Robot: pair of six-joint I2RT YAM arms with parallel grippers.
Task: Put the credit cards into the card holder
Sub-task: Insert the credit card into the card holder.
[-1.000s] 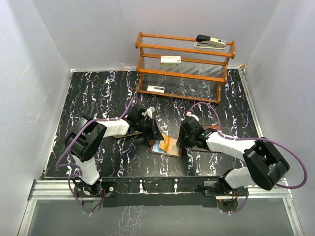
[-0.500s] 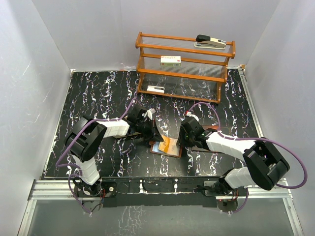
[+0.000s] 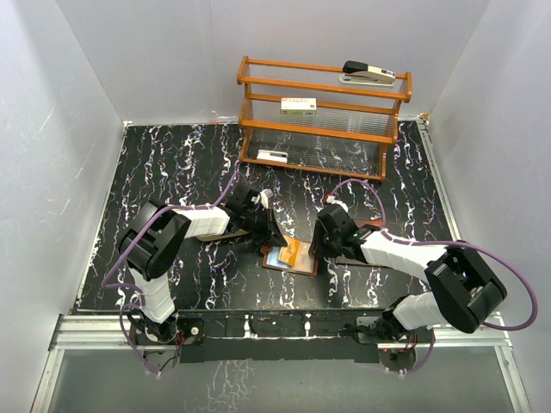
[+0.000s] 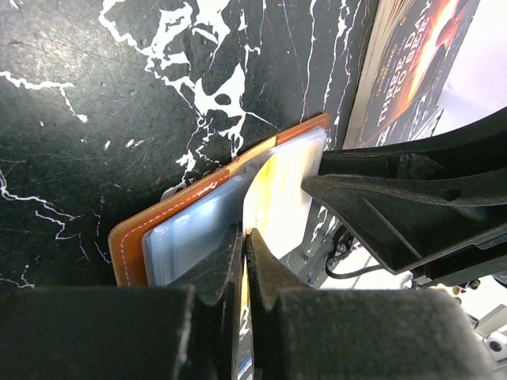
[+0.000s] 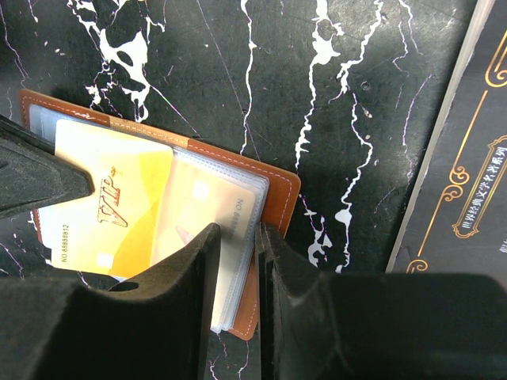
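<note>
While the card holder [image 3: 303, 263] lies open and flat on the black marbled table [image 3: 172, 172], toward the front and between the two arms, it is met from both sides.

Left side: the left gripper [image 3: 274, 237] is closed tight on a gold card [image 3: 290, 251]. In the left wrist view the fingertips [image 4: 230, 261] are seen pressed together with the thin card edge between them. The card is held at a slant over the holder's left half. Its free end reaches the bluish-clear pockets, but whether it has entered a pocket cannot be told.

Right side: the right gripper [image 3: 320, 245] is drawn to a narrow gap on the outer right edge of the holder's right half. In the right wrist view the clear pocket leaves and the brown leather rim are seen between its fingers [image 5: 198, 269]. A second card [image 5: 202, 206], also yellow, is seen through the clear pocket on that half.

Surroundings: a dark booklet [image 5: 459, 158] with gold lettering is noted just right of the holder, apart from it. A wooden rack [image 3: 323, 112] is set at the back of the table. A stapler [image 3: 368, 73] is seen on its top shelf and a white box [image 3: 298, 106] on the shelf below.
</note>
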